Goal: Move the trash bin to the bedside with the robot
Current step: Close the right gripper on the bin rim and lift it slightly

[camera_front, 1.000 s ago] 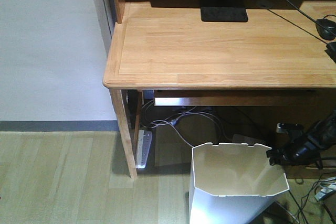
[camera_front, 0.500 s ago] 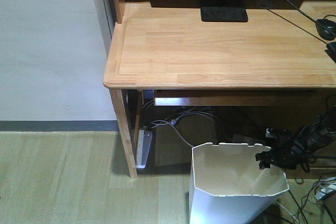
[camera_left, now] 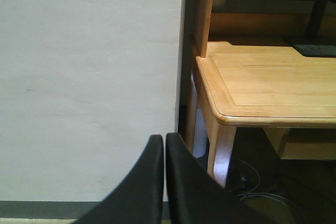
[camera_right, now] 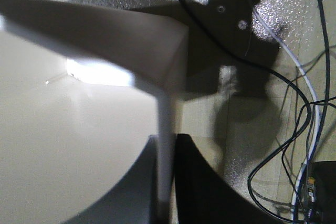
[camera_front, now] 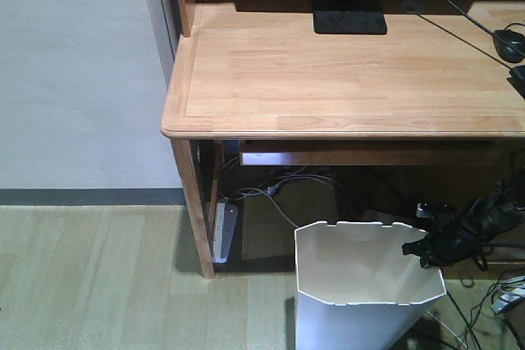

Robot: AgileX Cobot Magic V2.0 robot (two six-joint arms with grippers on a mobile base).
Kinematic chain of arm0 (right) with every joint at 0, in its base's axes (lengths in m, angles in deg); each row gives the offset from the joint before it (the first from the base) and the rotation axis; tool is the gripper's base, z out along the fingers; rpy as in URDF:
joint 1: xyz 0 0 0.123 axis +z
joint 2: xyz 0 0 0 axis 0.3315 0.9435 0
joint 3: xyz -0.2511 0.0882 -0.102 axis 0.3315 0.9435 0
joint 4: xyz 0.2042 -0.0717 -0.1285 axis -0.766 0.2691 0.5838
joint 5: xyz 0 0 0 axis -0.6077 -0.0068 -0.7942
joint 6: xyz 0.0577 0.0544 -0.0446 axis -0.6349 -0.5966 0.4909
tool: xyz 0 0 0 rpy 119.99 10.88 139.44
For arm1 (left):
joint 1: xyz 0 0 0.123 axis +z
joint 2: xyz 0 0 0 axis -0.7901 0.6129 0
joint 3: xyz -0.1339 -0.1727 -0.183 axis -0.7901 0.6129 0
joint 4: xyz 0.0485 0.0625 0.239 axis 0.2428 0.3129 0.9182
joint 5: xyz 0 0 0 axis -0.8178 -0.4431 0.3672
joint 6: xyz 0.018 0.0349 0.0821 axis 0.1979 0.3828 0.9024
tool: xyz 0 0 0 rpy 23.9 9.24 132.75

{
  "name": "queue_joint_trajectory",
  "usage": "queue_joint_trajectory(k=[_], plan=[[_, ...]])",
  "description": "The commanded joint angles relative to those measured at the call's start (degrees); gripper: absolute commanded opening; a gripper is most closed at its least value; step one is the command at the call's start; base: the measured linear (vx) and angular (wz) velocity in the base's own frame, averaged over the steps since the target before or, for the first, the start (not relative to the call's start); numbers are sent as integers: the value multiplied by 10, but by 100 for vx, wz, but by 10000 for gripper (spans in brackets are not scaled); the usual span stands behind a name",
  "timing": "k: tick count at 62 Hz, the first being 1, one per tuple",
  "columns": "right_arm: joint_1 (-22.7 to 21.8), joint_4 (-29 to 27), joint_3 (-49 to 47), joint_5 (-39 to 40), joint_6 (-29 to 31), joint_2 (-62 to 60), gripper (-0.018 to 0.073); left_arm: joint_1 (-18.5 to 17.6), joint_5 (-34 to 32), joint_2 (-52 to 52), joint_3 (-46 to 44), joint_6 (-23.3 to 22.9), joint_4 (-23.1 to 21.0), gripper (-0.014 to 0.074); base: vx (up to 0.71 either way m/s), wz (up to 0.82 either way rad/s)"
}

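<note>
Our right claw (camera_right: 167,142) pinches the bin (camera_front: 361,276) at its rim, one finger (camera_right: 126,198) inside and one outside. Our left claw (camera_left: 164,153) has its fingers (camera_left: 149,182) pressed together with nothing between them, well away from the desk (camera_front: 344,71). We see the bin standing on the floor (camera_front: 98,268) by the desk, cables (camera_right: 315,103) beside it.

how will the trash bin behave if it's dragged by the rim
The trash bin looks thin-walled and empty, so probably light and easy to slide. The right gripper pinches only one rim edge, so the wall may flex. Tall and tapering downward, it could tip if tugged fast.
</note>
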Motion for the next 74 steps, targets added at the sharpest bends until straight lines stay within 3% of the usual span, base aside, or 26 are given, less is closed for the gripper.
queue_joint_trajectory(k=[1, 16, 27, 37, 47, 56, 74], plan=[[2, -57, 1, -68, 56, -43, -13, -1, -40, -6, 17, -5, -2, -6, 0, 0], [2, -197, 2, -164, 197, -73, -8, -1, -40, -6, 17, -5, -2, -6, 0, 0], [2, -215, 14, -250, 230, -99, -6, -1, -40, -6, 17, -5, -2, -6, 0, 0], [2, -243, 92, -217, 257, -155, -6, -1, -40, -6, 17, -5, -2, -6, 0, 0], [2, -308, 201, -164, 329, -237, -6, -1, -40, -6, 17, -5, -2, -6, 0, 0], [2, -355, 286, -161, 381, -308, -6, -1, -40, -6, 17, -5, -2, -6, 0, 0], [3, -379, 417, -163, 392, -423, -6, -1, -40, -6, 17, -5, -2, -6, 0, 0]])
